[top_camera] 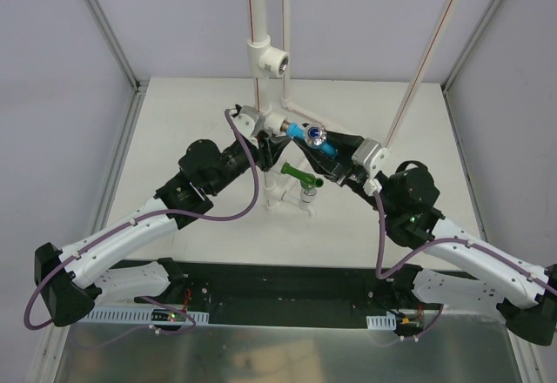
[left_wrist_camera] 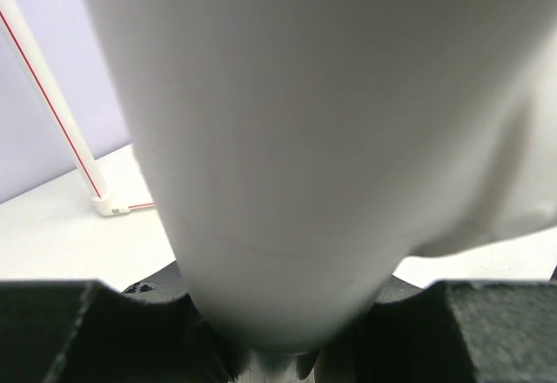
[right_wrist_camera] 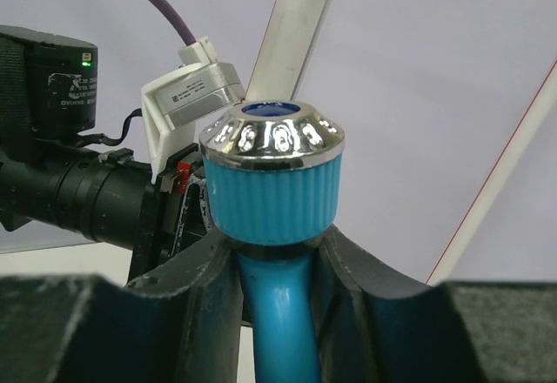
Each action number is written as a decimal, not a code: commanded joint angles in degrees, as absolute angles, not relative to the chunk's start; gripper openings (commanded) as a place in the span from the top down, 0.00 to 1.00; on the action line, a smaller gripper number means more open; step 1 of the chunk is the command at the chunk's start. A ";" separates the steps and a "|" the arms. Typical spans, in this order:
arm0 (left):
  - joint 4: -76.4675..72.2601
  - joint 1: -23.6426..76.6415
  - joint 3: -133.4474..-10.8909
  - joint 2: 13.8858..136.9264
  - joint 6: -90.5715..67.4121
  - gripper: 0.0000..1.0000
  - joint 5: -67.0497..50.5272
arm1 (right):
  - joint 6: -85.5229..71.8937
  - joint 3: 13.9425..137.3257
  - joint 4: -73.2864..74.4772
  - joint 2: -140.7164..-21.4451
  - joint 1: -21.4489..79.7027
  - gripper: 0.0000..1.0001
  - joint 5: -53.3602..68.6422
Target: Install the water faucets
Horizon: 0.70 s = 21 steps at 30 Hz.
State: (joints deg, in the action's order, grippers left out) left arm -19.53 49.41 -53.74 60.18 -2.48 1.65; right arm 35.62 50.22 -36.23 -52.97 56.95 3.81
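1. Pinching the light blue faucet [right_wrist_camera: 271, 183] just below its chrome cap, the right gripper [right_wrist_camera: 277, 313] has its jaws pressed onto the stem. The faucet is held mid-table, and its far end appears to meet the white pipe fitting [top_camera: 275, 124].
2. The left gripper [left_wrist_camera: 278, 339] comes in from the left, its jaws clamped around that fitting, which fills its wrist view.
3. The dark green faucet [top_camera: 301, 177] sits just nearer, on a low white fitting. I cannot tell whether it is fully seated.
4. Likely risks:
   - The thread could cross if the blue faucet enters tilted.
   - The smooth stem could slip in the jaws while being turned.
   - The pipework would twist if the left grip gives.
   - The two wrists are close together and could knock each other.
5. No containers are visible. The nearest thing is the upper tee socket [top_camera: 279, 63] on the upright pipe, which looks unfilled.
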 commanded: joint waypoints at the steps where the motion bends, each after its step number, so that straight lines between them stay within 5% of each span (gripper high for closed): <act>1: -16.88 50.62 -53.88 58.89 -16.96 1.00 -1.58 | 34.28 48.69 -35.77 -54.23 57.13 1.00 3.34; 10: -16.96 50.54 -53.79 59.33 -16.79 1.00 -1.84 | 36.20 50.00 -32.80 -54.32 57.13 1.00 4.92; 21: -14.86 50.63 -52.47 57.22 -16.70 1.00 -4.22 | 56.24 56.77 -17.42 -54.49 57.13 1.00 9.40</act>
